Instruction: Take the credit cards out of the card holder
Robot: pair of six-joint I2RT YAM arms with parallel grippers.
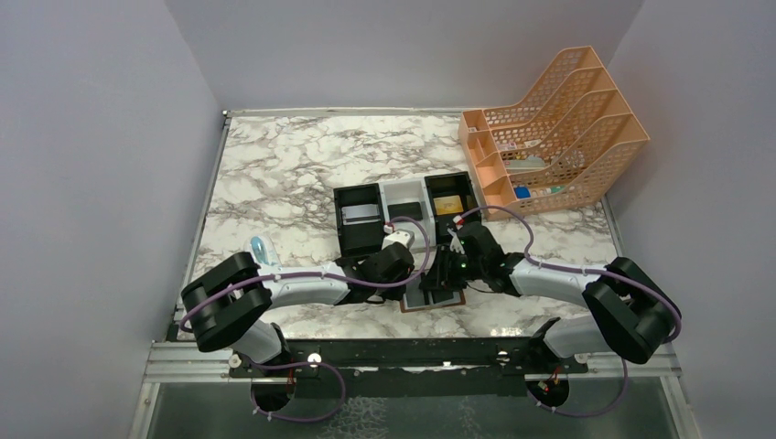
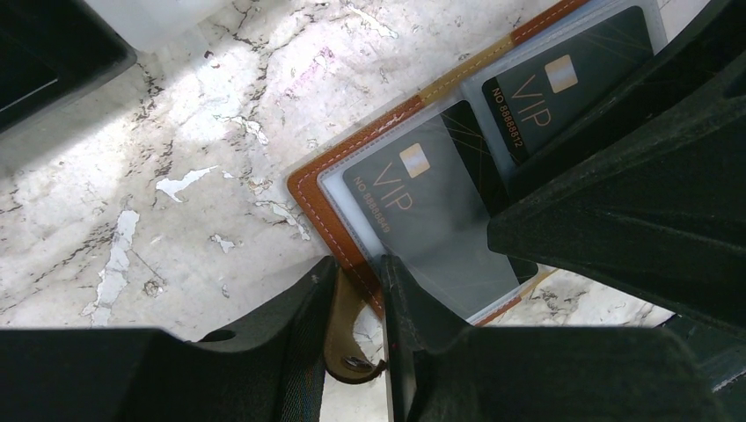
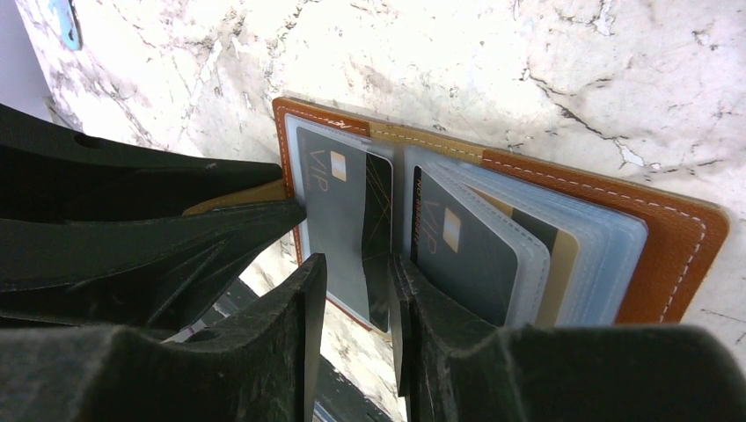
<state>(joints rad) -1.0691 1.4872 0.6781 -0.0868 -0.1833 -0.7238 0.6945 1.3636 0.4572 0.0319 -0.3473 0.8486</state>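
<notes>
right gripper [image 3: 356, 274] seemingly astride dark card [image 3: 339, 207]

Card holder [image 3: 677, 246]: brown leather bifold with pale stitching, lying open and flat on the marble table [image 1: 274, 174] just ahead of me.
Sleeves [image 3: 607, 255]: clear bluish plastic pockets, fanned up a little on one half.
Snap tab [image 2: 345, 325]: tan, poking out past the holder's edge.
Dark grey cards [image 2: 422, 211]: I see two, each marked VIP with a gold chip, one sleeved in each half.
Gold-tan card [image 3: 567, 264]: only an edge shows between the fanned sleeves.
</notes>
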